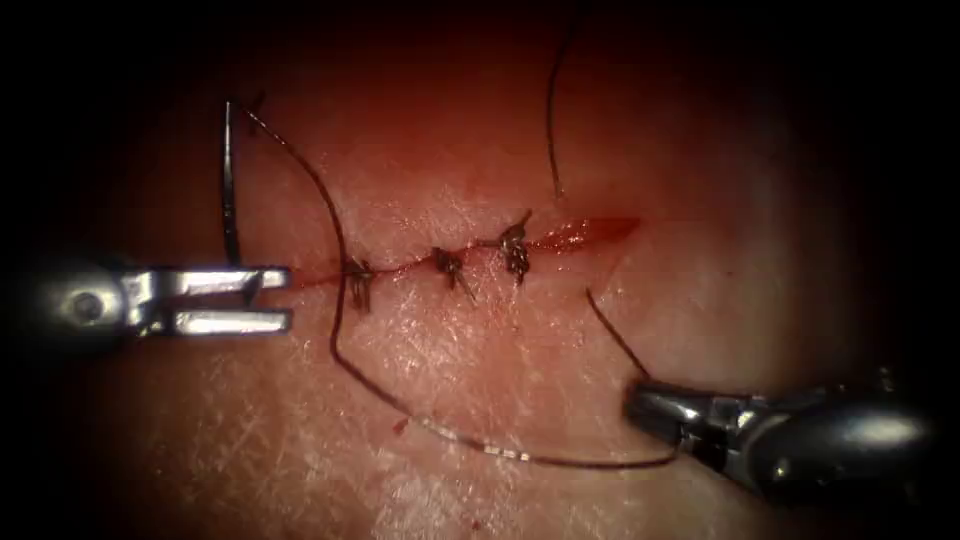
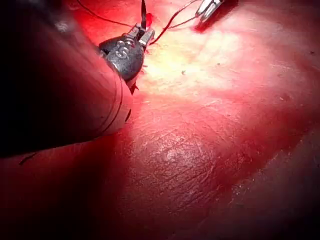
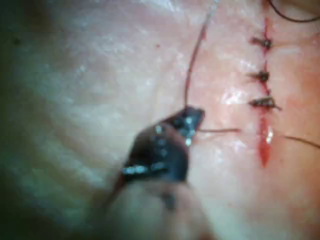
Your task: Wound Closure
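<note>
Right tool: the right arm's tool (image 1: 650, 405) sits nearest, below and right of the cut, jaws closed on the thread (image 1: 520, 455); a short stretch (image 1: 615, 335) rises from its tip into the skin just below the cut's right end.
Thread: from that grip it sweeps left over the tissue (image 1: 700, 250), climbs past the leftmost stitch and runs up to the needle's top end; it lies slack, so nothing seems to be under tension.
Left tool: the left arm's tool (image 1: 270, 297) lies level at the cut's left end, jaws slightly parted; the needle's lower end meets its upper jaw, but I cannot tell whether it is truly gripped.
Cut: the cut (image 1: 590, 233) runs left to right with three knotted stitches (image 1: 450, 265); its right end gapes, with red fluid in it.
Needle: the needle (image 1: 229, 180) stands upright above the left tool, left of the cut, seemingly clear of the tissue.
Far strand: the far side of the same thread (image 1: 550, 110), passed under the cut, comes out of the skin above it.
</note>
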Controlling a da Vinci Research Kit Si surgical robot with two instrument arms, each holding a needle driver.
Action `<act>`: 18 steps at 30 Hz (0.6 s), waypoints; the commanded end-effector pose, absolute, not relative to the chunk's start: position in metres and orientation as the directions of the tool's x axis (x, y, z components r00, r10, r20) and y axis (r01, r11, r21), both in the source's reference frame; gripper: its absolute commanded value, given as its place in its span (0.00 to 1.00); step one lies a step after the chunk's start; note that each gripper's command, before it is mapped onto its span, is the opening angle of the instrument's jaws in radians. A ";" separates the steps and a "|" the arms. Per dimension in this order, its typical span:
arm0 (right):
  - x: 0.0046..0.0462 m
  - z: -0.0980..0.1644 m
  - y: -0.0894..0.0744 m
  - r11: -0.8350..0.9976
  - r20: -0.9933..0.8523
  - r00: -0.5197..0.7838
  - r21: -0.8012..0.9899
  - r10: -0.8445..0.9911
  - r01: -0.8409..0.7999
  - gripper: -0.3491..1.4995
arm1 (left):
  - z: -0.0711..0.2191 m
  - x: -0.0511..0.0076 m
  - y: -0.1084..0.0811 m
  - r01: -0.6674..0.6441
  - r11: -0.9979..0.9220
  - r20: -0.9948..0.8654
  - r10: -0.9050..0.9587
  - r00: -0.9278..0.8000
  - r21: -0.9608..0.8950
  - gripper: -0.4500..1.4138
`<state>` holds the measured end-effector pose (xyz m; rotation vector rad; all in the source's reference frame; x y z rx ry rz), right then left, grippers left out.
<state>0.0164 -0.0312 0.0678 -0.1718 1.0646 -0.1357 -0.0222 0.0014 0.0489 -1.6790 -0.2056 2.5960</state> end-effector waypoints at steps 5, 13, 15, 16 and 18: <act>0.0183 0.065 -0.036 0.978 -0.851 0.482 -0.185 -0.207 0.092 0.00 | 0.050 -0.0228 0.001 0.041 -0.990 -0.905 0.109 -0.411 -0.137 0.00; 0.0203 0.062 -0.039 0.975 -0.870 0.444 -0.167 -0.215 0.144 0.00 | 0.050 -0.0225 0.001 0.047 -0.989 -0.904 0.107 -0.414 -0.138 0.00; 0.0208 0.061 -0.039 0.976 -0.872 0.441 -0.166 -0.213 0.142 0.00 | 0.050 -0.0225 0.001 0.047 -0.989 -0.904 0.107 -0.414 -0.138 0.00; 0.0209 0.061 -0.038 0.977 -0.876 0.434 -0.167 -0.209 0.134 0.34 | 0.050 -0.0225 0.001 0.047 -0.989 -0.904 0.107 -0.414 -0.138 0.00; 0.0204 0.061 -0.038 0.979 -0.880 0.429 -0.178 -0.204 0.099 0.59 | 0.050 -0.0223 0.001 0.048 -0.989 -0.904 0.106 -0.413 -0.138 0.00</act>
